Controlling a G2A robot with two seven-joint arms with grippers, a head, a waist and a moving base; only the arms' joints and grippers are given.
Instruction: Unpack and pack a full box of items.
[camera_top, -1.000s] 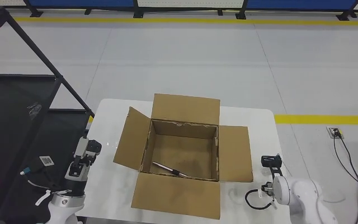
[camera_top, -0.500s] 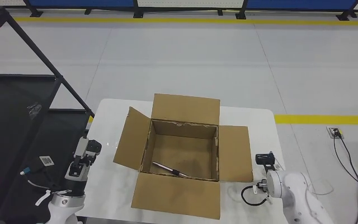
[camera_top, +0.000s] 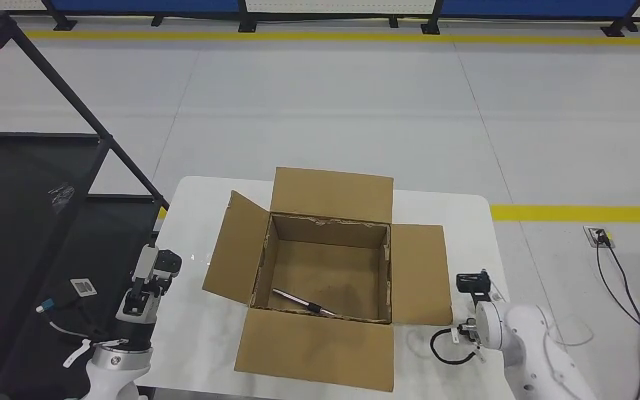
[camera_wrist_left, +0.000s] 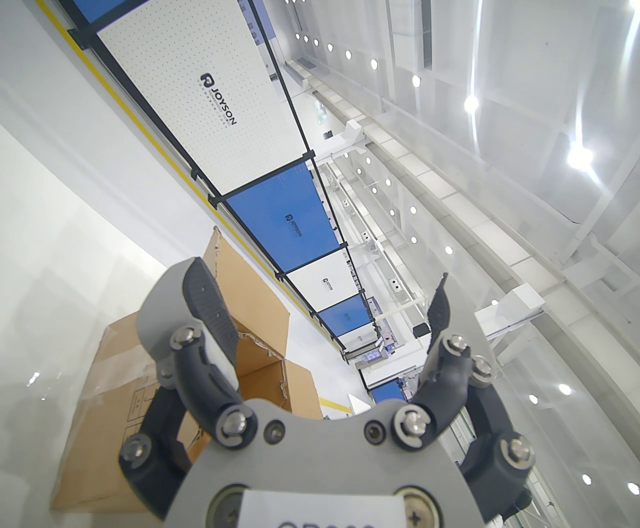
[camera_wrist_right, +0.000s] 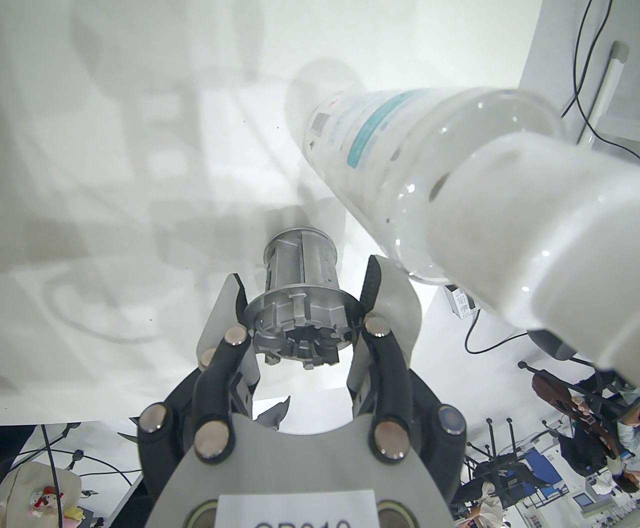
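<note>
Cardboard box (camera_top: 328, 270) open on a white table (camera_top: 198, 215), an arm on either side of it.

From above, the box sat with four flaps spread and a slim pen-like stick (camera_top: 305, 302) on its floor; the left gripper (camera_top: 158, 265) stood off the box's left flap, the right gripper (camera_top: 472, 284) off its right flap, and pale floor with a yellow line (camera_top: 300, 36) lay beyond the box. In the left wrist view the fingers (camera_wrist_left: 202, 285) were spread wide on nothing, with blue and white wall panels (camera_wrist_left: 295, 225) and ceiling lights (camera_wrist_left: 580, 156) behind the box. In the right wrist view the jaws were opening around a grey metal cylinder (camera_wrist_right: 300, 295) over the tabletop, a clear white-capped bottle (camera_wrist_right: 400, 165) just beside.
</note>
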